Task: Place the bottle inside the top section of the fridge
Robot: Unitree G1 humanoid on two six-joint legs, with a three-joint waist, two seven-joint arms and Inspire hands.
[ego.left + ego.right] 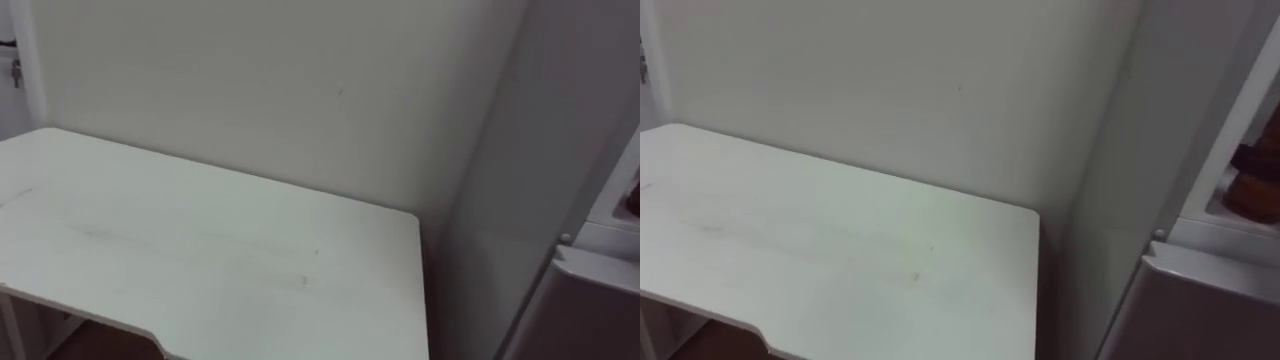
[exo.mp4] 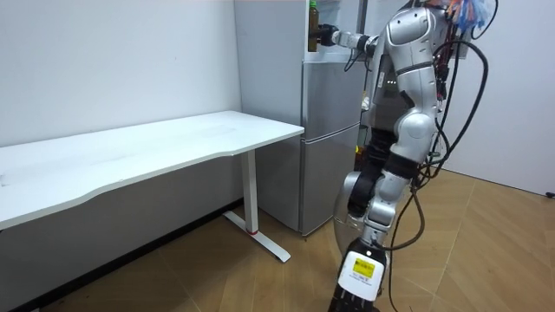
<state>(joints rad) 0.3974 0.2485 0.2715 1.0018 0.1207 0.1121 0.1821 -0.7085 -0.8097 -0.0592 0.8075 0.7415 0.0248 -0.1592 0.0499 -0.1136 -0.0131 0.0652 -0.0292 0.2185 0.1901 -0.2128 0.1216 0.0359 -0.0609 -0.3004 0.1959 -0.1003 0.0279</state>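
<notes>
White flat-topped table [image 1: 200, 260] lower left, not involved. Tall grey metal fridge [image 2: 329, 173] at centre of the room view, robot standing at its front. Step: placing. Right hand [image 2: 329, 36] top centre, fingers open at the dark bottle with a yellowish top [image 2: 312, 24] at the upper compartment's mouth; it's resting now. Next, I'd judge: draw the hand back out.

One table [image 1: 200, 250], one fridge [image 2: 334, 139], one bottle [image 2: 312, 24].
</notes>
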